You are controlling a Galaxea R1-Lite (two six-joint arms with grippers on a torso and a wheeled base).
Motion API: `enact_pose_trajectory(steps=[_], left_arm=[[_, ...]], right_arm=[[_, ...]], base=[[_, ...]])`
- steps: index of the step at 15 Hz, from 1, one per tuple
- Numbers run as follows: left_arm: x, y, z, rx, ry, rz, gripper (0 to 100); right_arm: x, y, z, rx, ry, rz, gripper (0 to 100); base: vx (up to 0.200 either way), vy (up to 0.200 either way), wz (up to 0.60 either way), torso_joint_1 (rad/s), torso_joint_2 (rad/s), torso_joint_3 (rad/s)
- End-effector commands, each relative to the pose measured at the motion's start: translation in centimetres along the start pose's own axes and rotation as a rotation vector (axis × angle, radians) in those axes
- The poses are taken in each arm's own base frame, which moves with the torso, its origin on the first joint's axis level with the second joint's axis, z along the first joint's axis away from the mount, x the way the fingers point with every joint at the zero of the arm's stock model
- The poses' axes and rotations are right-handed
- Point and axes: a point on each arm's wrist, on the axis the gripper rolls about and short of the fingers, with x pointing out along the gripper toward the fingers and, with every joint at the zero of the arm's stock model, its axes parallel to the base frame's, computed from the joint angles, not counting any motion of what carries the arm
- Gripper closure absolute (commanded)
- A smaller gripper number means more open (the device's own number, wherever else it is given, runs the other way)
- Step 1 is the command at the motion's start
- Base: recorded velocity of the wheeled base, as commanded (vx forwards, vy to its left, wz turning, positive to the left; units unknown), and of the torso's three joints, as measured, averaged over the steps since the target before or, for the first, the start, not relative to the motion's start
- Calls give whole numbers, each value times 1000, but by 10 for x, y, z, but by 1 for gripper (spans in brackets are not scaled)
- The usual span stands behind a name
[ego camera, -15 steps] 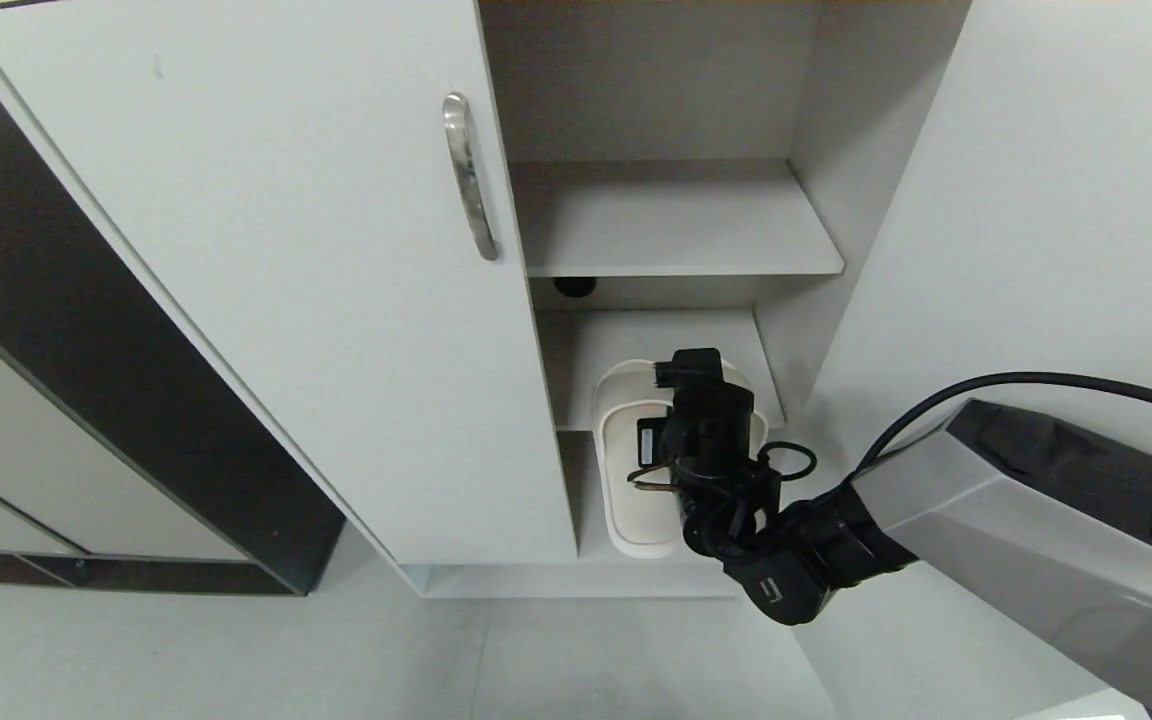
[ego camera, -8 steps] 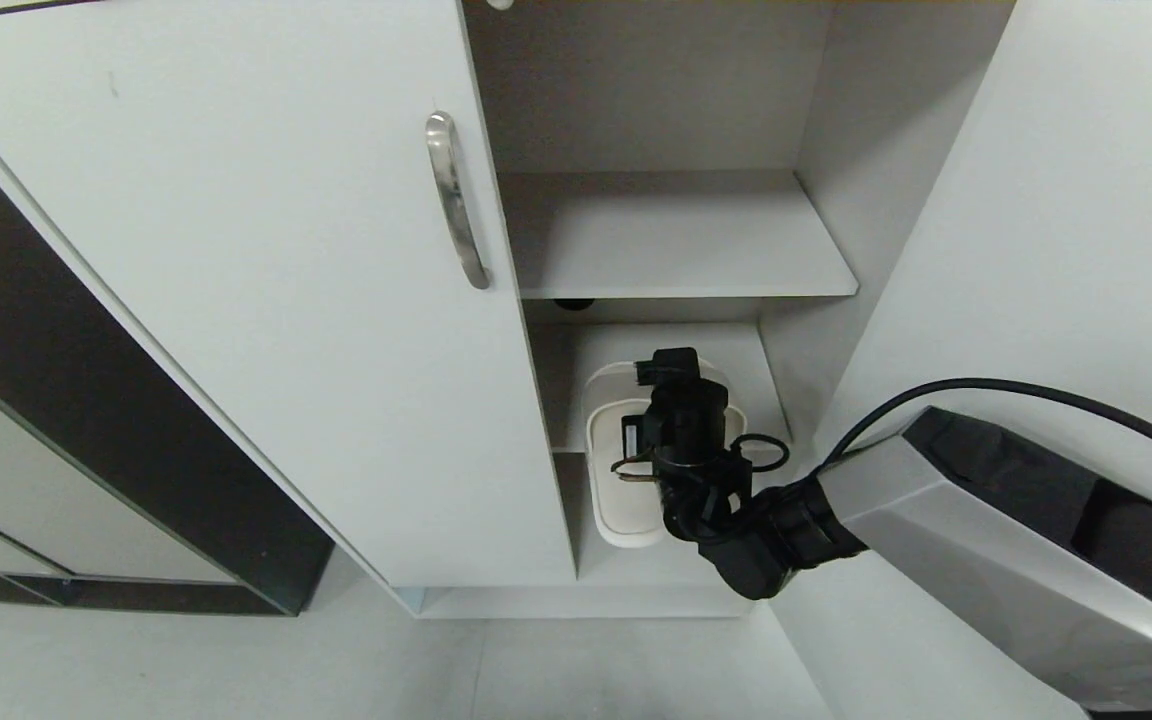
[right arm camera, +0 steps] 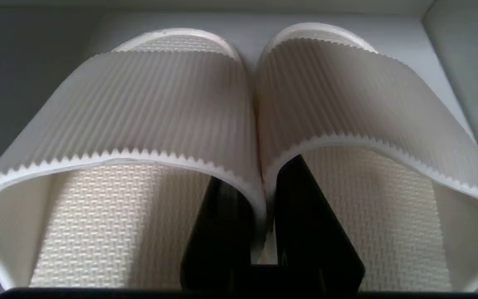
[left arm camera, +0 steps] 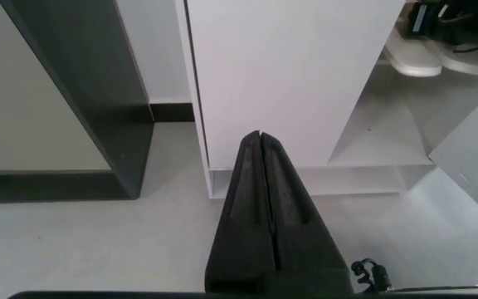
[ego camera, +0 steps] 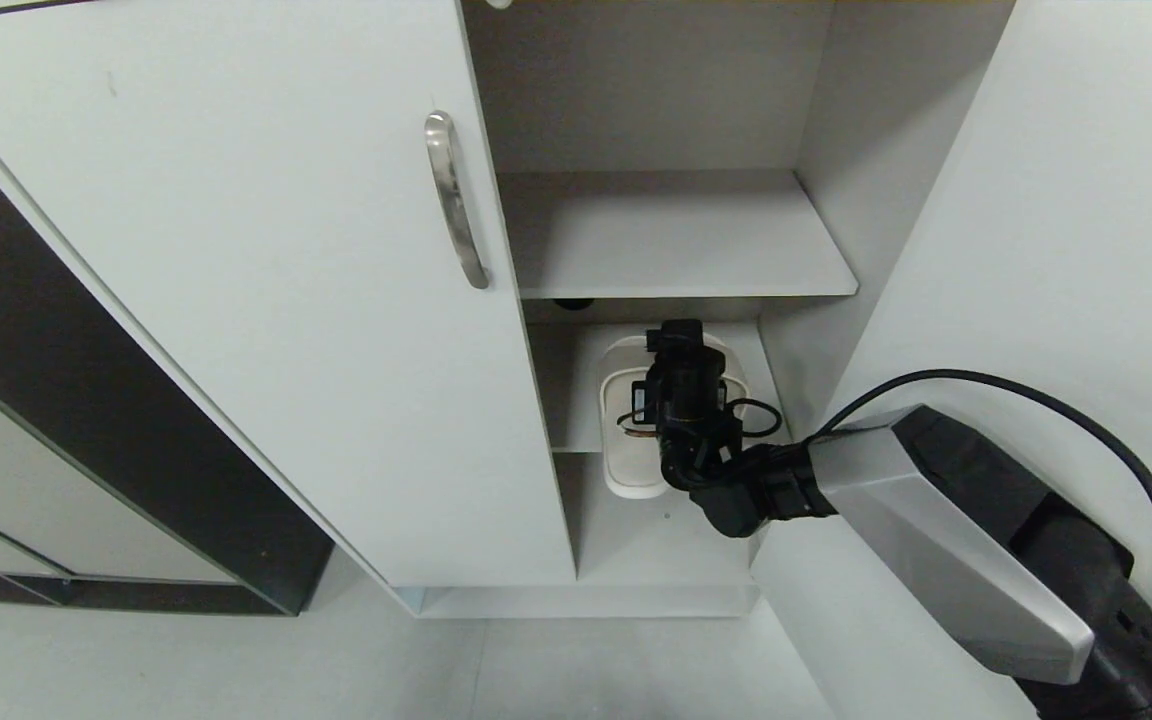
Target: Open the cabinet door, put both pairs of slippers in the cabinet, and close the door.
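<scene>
- The cabinet (ego camera: 636, 100) stands with its right door (ego camera: 1056, 250) swung open. Its left door (ego camera: 236, 250) is shut and carries an upright metal handle (ego camera: 454, 200) near its inner edge.
- A cream pair of slippers (ego camera: 626, 440) is inside the open right half, on the lower shelf (ego camera: 576, 360). That shelf is below the upper shelf (ego camera: 676, 230) and above the cabinet's bottom board.
- The two slippers lie side by side, touching along their inner edges, soles down.
- Their long axis runs front to back. The toes point into the cabinet toward its back wall, and the heels stick out past the shelf's front edge toward the robot.
- The right gripper (ego camera: 671, 390) reaches into the cabinet from the right, above the slippers.
- In the right wrist view, the right gripper (right arm camera: 260, 199) has one black finger under each ribbed strap. The fingers (right arm camera: 222, 224) pinch the straps' two inner edges together, so it is clamped on the pair (right arm camera: 139, 108).
- The left gripper (left arm camera: 260, 141) hangs over the pale floor (left arm camera: 98, 232), in front of the shut left door. Its fingers are pressed flat against each other with nothing between them.
- The left wrist view also catches the slippers' overhanging heels (left arm camera: 426, 60).
</scene>
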Motion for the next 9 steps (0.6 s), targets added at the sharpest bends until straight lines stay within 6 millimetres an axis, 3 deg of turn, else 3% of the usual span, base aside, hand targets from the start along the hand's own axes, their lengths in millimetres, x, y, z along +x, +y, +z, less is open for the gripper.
enact_pose_trajectory(steps=[1, 9], left_arm=[[0, 0, 0, -2, 2, 1, 100], [0, 0, 0, -2, 0, 1, 100]], right_arm=[[10, -2, -4, 2, -5, -15, 100], [22, -13, 12, 0, -31, -43, 100]], base=[[0, 0, 0, 0, 0, 0], [0, 0, 0, 0, 0, 0]])
